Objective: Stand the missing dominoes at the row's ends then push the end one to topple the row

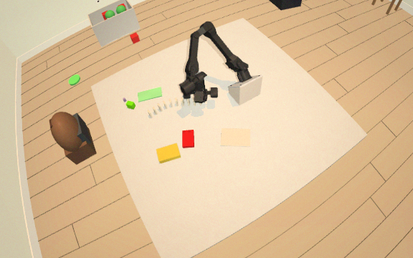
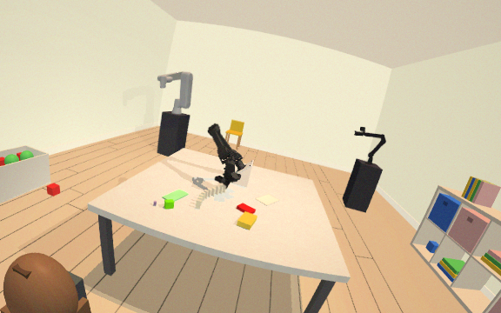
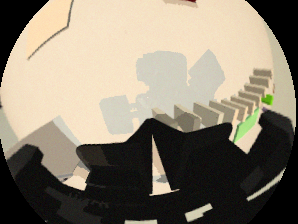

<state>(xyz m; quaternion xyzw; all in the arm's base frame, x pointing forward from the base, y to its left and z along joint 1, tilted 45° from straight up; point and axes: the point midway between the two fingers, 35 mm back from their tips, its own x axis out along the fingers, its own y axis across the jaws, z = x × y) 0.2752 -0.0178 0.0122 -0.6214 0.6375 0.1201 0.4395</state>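
- The building part looks finished: a curved row of dominoes (image 1: 165, 105) (image 2: 211, 191) (image 3: 207, 114) stands upright on the table (image 1: 264, 161) (image 2: 146, 217) (image 3: 100, 60), and no loose domino shows. Part of the row's near end is hidden by the arm, so its spacing there cannot be fully checked.
- The step in hand is probably the final push, with the gripper (image 1: 200, 98) (image 2: 227, 185) (image 3: 149, 121) low at the end of the row nearest the arm's base.
- The gripper is closed narrow, its fingertips together, and it carries nothing.
- In the wrist view the fingertips overlap the near end domino (image 3: 164, 117); whether they touch it, I cannot tell.
- The next move calls for a short, gentle nudge on that end piece alone, directed along the row towards the far end domino (image 1: 150, 115) (image 2: 197, 203) (image 3: 262, 72).
- A sideways push could twist the end piece past its neighbour, and the bend may weaken the chain.
- The light green flat piece (image 1: 150, 94) (image 2: 175, 196) (image 3: 246, 126) lies beside the row, apart from the gripper, and needs no handling.
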